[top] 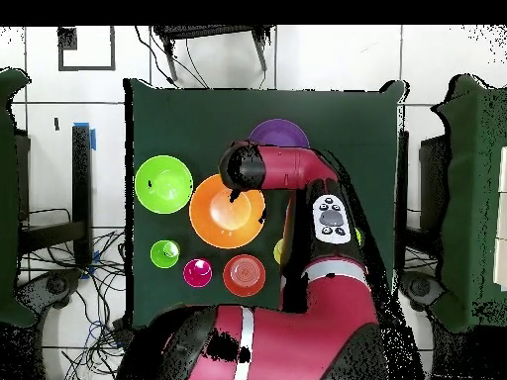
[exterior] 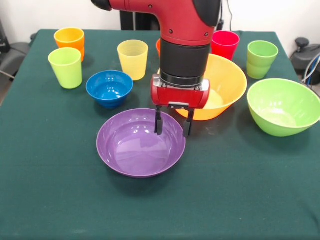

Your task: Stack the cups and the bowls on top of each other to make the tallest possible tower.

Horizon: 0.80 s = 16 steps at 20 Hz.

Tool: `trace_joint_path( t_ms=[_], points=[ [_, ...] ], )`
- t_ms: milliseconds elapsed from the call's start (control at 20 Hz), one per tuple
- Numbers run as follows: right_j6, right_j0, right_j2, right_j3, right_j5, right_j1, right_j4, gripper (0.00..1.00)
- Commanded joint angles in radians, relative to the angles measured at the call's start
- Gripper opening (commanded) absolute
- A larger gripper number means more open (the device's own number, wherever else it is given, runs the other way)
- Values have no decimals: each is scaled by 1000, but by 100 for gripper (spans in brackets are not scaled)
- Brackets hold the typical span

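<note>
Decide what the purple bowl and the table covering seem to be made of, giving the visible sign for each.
Purple bowl: probably glossy moulded plastic; light glints off its smooth inside. Table covering: looks like matte dark green cloth or felt, since it shows no shine, though the weave cannot be made out.

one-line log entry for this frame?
stage: pre-grasp | gripper: open, over far rim of purple bowl | nothing held | tower: none stacked

My front camera sits close and low across the dark green cloth-covered table (exterior: 45, 200), facing my arm. My overhead camera looks straight down from higher up. Both share the tabletop (top: 178, 109).
</note>
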Motion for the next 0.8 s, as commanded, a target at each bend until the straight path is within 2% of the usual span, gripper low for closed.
trace_joint_path(
  t_ms=[50,450,800],
  points=[
    [-48,27,91,28,24,55,-77,100],
    [-11,55,52,20,-21,71,-92,100],
    [77,118,-39,-6,-122,117,-95,100]
  ],
)
